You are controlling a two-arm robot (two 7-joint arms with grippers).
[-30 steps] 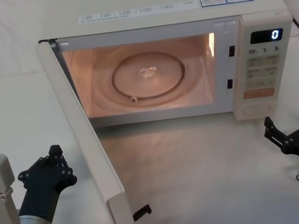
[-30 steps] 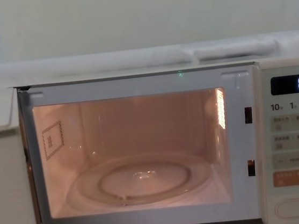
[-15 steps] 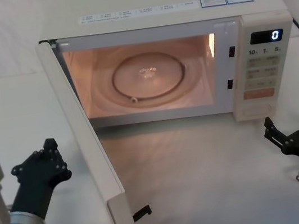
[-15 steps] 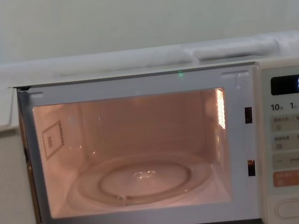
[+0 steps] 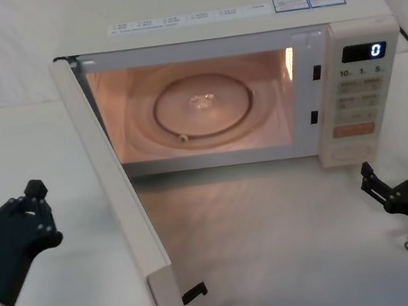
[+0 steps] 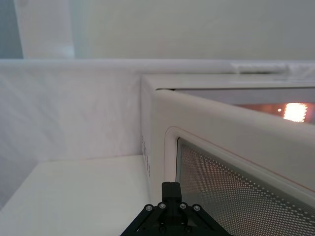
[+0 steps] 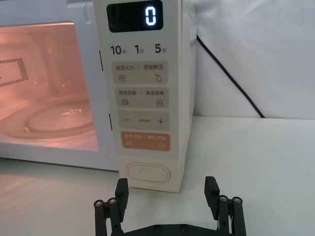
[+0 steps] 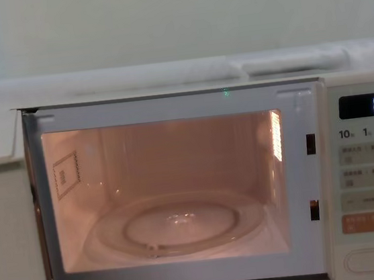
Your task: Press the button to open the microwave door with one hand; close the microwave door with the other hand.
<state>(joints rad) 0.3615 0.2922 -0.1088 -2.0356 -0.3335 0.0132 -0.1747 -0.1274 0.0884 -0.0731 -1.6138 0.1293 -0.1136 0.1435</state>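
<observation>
Your left claw (image 5: 24, 216) has moved left and slightly forward, away from the microwave door (image 5: 113, 191), touching nothing; you cannot tell how its fingers stand. The door stands swung wide open at 9 o'clock. Your right claw (image 7: 167, 194) hovers over the desk (image 5: 277, 219), fingers apart and empty, just short of the button (image 7: 148, 172).

microwave door (image 8: 5, 235) cut off at chest view's left edge, button (image 8: 366, 259) wholly in view near the bottom edge
</observation>
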